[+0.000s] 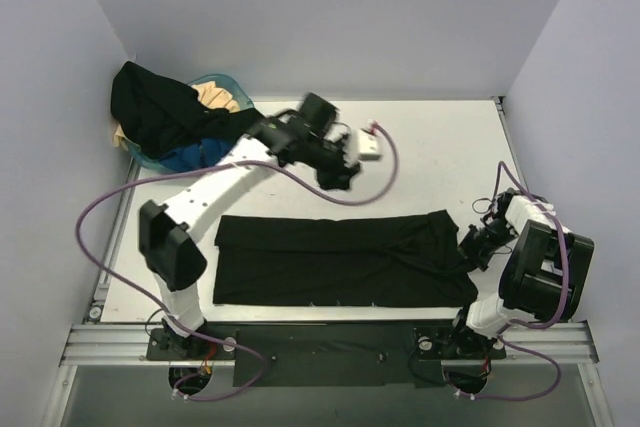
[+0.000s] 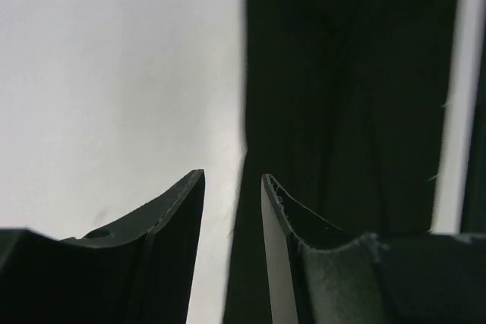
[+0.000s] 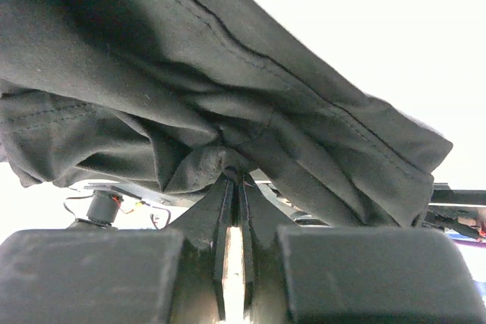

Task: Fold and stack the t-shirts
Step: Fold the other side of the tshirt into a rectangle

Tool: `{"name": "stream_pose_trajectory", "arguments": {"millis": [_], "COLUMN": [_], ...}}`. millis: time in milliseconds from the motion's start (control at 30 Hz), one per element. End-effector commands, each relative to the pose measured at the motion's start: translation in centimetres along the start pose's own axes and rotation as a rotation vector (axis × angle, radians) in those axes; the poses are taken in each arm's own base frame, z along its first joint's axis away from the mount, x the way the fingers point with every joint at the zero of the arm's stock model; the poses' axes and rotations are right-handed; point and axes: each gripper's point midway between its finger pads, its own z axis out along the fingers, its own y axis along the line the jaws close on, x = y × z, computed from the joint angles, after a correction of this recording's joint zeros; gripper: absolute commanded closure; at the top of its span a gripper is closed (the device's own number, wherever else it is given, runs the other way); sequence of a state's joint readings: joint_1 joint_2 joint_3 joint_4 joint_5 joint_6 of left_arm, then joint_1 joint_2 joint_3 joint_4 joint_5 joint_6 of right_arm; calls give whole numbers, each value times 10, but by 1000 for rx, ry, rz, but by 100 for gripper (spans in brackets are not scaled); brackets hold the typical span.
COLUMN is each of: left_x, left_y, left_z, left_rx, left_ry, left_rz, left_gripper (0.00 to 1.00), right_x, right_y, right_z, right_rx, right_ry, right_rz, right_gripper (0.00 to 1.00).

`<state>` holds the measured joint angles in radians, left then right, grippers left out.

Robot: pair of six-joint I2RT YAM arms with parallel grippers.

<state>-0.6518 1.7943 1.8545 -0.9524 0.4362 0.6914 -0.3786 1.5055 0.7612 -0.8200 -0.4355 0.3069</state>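
Note:
A black t-shirt [image 1: 330,259] lies folded into a long band across the near part of the table. My right gripper [image 1: 468,247] is shut on its right end, and the cloth [image 3: 228,96] bunches above the closed fingertips in the right wrist view. My left gripper [image 1: 337,175] is open and empty, held above the table just beyond the shirt's far edge; the left wrist view shows the shirt's edge [image 2: 349,96] under the open fingers. More shirts, black [image 1: 155,112], cream [image 1: 215,95] and blue [image 1: 190,155], are piled in the teal basket [image 1: 232,82] at the far left.
A small white box [image 1: 368,145] with a cable is part of the left gripper's wrist, above the table. Purple cables loop from both arms. Grey walls close in the table on three sides.

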Motion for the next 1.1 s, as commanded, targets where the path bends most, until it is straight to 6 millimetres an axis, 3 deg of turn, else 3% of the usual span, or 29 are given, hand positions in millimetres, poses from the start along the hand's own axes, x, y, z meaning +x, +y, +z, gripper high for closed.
{"name": "stream_pose_trajectory", "arguments": {"millis": [0, 67, 167, 267, 400, 567, 667, 933, 1067], "left_x": [-73, -94, -109, -103, -81, -73, -71, -41, -43], "left_y": [-97, -119, -127, -146, -132, -126, -131, -144, -160], "left_z": [90, 121, 157, 192, 227, 237, 236, 244, 241], "left_rx": [318, 351, 329, 331, 217, 188, 215, 237, 316], "left_ry": [-156, -185, -216, -171, -84, -58, -51, 39, 35], "left_rz": [-222, -251, -279, -312, -366, -331, -318, -267, -260], "left_gripper": [52, 46, 41, 41, 46, 49, 53, 54, 69], "right_x": [2, 0, 0, 1, 3, 2, 3, 2, 1], "right_y": [-3, -2, -1, -1, -2, -1, -1, 1, 1], "right_z": [1, 1, 1, 1, 0, -1, -1, -1, -1], "right_rx": [37, 34, 31, 30, 29, 24, 23, 13, 17], "right_ry": [16, 12, 12, 15, 19, 3, 5, 11, 12], "right_rz": [-10, -9, -12, -22, -32, -40, -41, -45, -44], "right_gripper": [100, 100, 100, 100, 100, 100, 100, 100, 100]}}
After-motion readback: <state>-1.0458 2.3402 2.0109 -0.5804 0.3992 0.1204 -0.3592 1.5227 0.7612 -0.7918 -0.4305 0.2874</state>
